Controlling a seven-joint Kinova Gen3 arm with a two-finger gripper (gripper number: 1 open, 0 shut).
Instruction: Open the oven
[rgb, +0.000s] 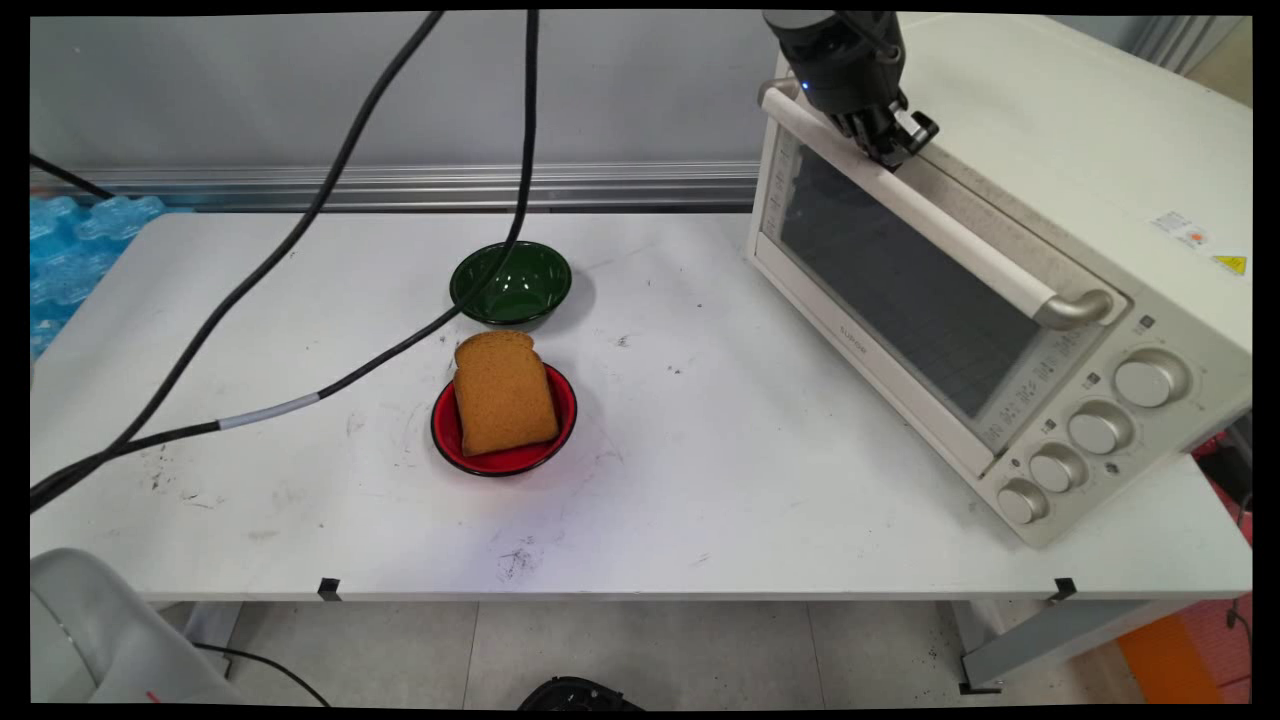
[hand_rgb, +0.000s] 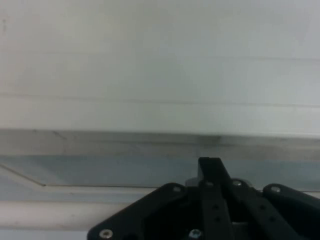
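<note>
Black tool (rgb: 893, 140) sits at the upper-left end of the toaster oven's door handle (rgb: 930, 215), a long cream bar w/ metal ends; it's touching or just above it, can't tell which. In the hand view the tool (hand_rgb: 210, 167) shows one finger tip upright in the centre w/ linkage around it, fingers look drawn together, nothing seen between them. Cream toaster oven (rgb: 1050, 150) stands on the right of the white desk (rgb: 700, 500), angled, dark glass door closed, four round knobs (rgb: 1095, 430) at its near-right end. Well apart, mid-desk: a red bowl (rgb: 504, 420) holding a slice of brown bread (rgb: 503, 393) leaning upright. Just behind it, a green bowl (rgb: 511, 283). Black cables (rgb: 330, 190) hang across the left side.
</note>
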